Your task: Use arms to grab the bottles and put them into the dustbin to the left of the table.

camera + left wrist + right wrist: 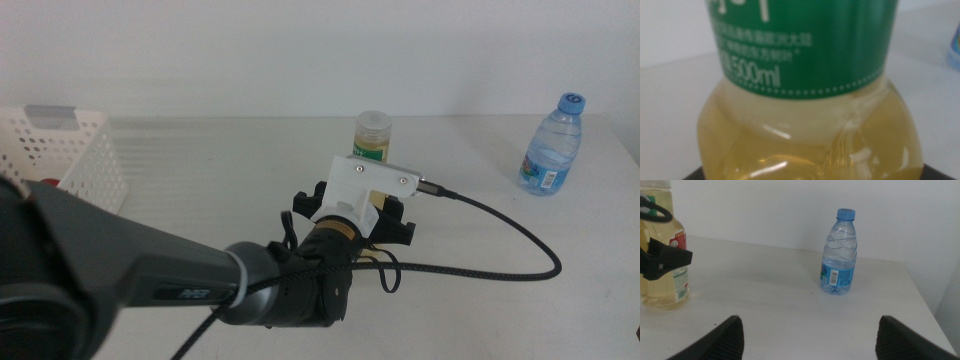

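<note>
A plain white table (pixel 200 140) runs back to a pale wall; in the middle view the left arm (pixel 150 280) reaches in, its white housing hiding all but the top of the yellowish bottle (pixel 373 135); the dustbin (pixel 70 150) is cut off at the left edge, the water bottle (pixel 551 145) standing far right. The left wrist view is filled by the blurred green label (pixel 800 45) and yellow liquid; the left gripper's jaws grip the bottle. In the right wrist view the right gripper (pixel 810 337) has its jaws spread wide, holding nothing, the water bottle upright well beyond them.
</note>
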Tool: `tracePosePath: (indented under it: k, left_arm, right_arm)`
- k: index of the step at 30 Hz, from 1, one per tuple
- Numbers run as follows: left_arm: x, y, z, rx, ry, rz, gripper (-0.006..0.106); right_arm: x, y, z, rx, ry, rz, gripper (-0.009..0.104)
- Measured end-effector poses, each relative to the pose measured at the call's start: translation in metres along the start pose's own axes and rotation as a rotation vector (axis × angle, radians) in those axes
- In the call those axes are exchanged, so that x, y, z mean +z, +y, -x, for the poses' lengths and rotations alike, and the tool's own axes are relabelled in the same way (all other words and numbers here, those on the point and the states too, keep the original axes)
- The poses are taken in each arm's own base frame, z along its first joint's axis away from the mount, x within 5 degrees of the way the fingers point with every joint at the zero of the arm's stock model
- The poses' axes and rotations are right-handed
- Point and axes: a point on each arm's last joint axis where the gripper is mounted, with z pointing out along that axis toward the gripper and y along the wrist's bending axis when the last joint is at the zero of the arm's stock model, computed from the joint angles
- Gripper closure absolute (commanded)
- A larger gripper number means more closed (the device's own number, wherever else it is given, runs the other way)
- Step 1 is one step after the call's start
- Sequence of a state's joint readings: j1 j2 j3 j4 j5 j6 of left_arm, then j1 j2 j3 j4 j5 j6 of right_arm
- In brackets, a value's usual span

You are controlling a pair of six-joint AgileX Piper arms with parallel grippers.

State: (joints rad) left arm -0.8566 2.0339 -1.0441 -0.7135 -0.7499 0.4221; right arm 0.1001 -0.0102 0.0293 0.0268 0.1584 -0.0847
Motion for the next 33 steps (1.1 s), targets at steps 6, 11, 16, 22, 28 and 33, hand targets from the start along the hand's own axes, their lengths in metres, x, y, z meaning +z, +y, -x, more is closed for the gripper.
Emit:
tracePosePath:
  k: [6,11,16,22,28,33]
  left_arm:
    - [-0.015,0.0,0.017,0.023,0.096,-0.03,0.105]
    - [-0.036,0.007,0.037,0.02,0.068,-0.033,0.105]
    - [-0.069,0.023,0.05,0.03,0.047,-0.032,0.105]
    - [-0.109,0.042,0.076,0.027,-0.015,-0.007,0.105]
    - [-0.143,0.062,0.111,0.052,-0.092,0.072,0.105]
    - [-0.166,0.076,0.128,0.091,-0.115,0.126,0.105]
  right_arm:
    - [0.0,0.0,0.0,0.0,0.0,0.0,0.025]
    - [0.0,0.0,0.0,0.0,0.0,0.0,0.025]
    - [0.0,0.0,0.0,0.0,0.0,0.0,0.025]
    - [0.0,0.0,0.0,0.0,0.0,0.0,0.025]
    - [0.0,0.0,0.0,0.0,0.0,0.0,0.025]
    - [0.0,0.0,0.0,0.0,0.0,0.0,0.025]
